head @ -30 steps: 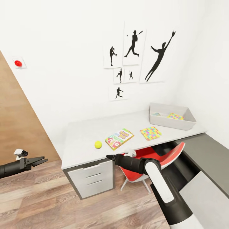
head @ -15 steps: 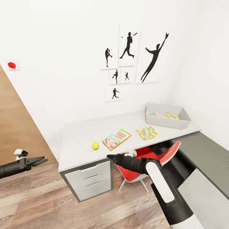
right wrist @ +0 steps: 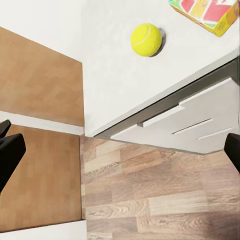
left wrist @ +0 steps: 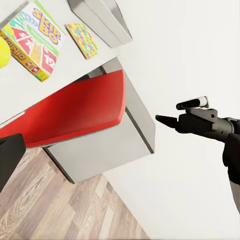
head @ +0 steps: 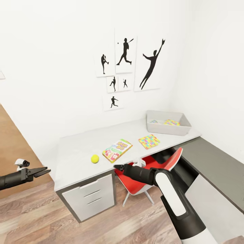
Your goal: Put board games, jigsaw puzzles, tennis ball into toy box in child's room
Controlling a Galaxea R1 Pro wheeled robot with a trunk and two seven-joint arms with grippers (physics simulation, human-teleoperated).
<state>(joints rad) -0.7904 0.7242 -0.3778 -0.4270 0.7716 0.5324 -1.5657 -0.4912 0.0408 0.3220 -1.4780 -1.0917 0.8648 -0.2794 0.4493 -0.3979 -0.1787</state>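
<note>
Grey toy box (head: 168, 128) at the desk's far corner is holding one puzzle (head: 171, 122), while ball (head: 95, 158), Skip-Bo (head: 117, 150), second puzzle (head: 149, 141) are waiting; left gripper (head: 40, 171) is gaping empty, right gripper (head: 118, 167) unclear.

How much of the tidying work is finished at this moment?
Partly done: the pale grey toy box already holds a multicolour puzzle square and another flat item. Nothing is in hand: the left gripper is open, the right gripper empty. Left on the grey-white desk: the yellow-green tennis ball, Skip-Bo box, second puzzle square.

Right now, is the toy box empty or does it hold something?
Not empty: the toy box holds a jigsaw puzzle and another flat item beside it.
</note>
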